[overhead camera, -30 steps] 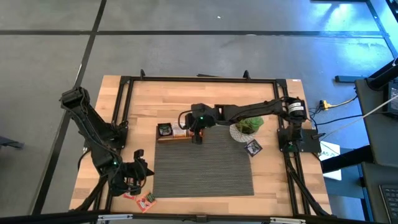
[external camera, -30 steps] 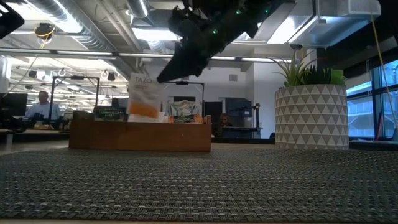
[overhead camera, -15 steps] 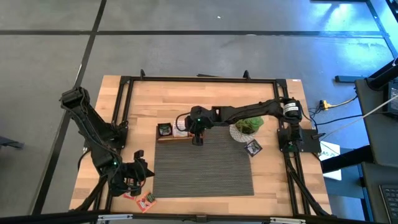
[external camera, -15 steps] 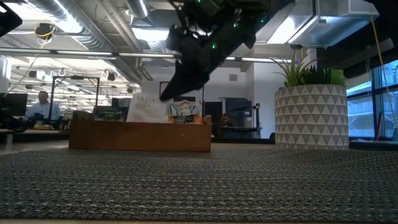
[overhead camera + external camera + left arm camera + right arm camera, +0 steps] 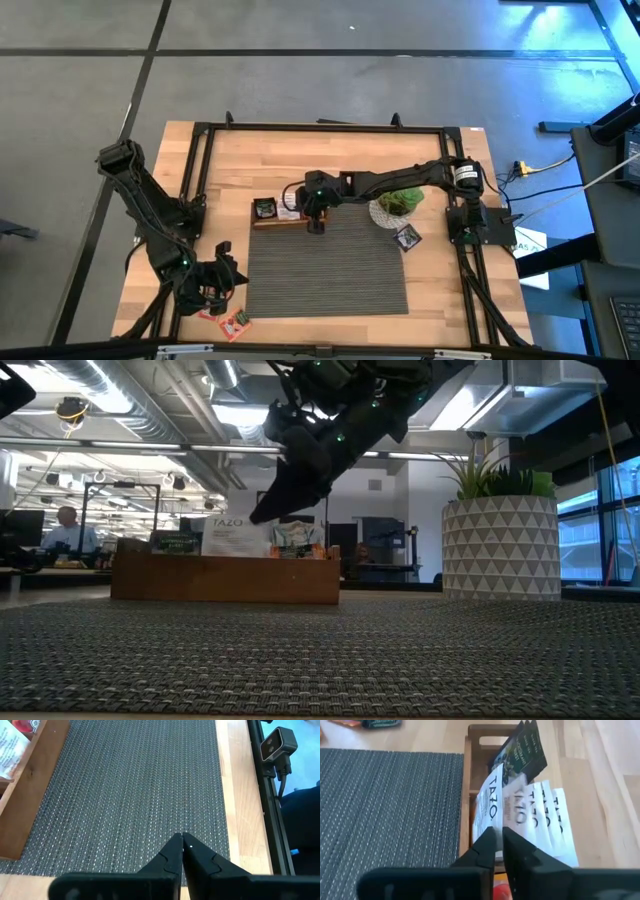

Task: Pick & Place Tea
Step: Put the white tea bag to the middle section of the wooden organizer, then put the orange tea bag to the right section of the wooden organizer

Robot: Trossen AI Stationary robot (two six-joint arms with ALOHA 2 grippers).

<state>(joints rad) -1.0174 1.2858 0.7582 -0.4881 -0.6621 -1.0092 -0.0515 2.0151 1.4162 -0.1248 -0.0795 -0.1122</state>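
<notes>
Two arms. Right end effector (image 5: 498, 836) hung over the wooden tray (image 5: 280, 221), fingers slightly parted, tips just at the front white packet (image 5: 487, 807), apparently not pinching it. About five white "TAZO" tea packets stood upright in the tray, dark packets (image 5: 525, 747) beyond them. Left end effector (image 5: 181, 838) pressed together, empty, beside the grey mat (image 5: 135, 790); two red packets (image 5: 228, 320) lay on the tabletop (image 5: 230, 170) beside it.

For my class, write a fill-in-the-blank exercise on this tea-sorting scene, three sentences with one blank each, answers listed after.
1. The right gripper hangs over the wooden ____ at the mat's far edge.
2. The white sachets standing in the tray bear the brand word ____.
3. The left gripper, parked beside the mat's near left corner, has its fingers ____.

Missing words: tray; TAZO; shut
</notes>
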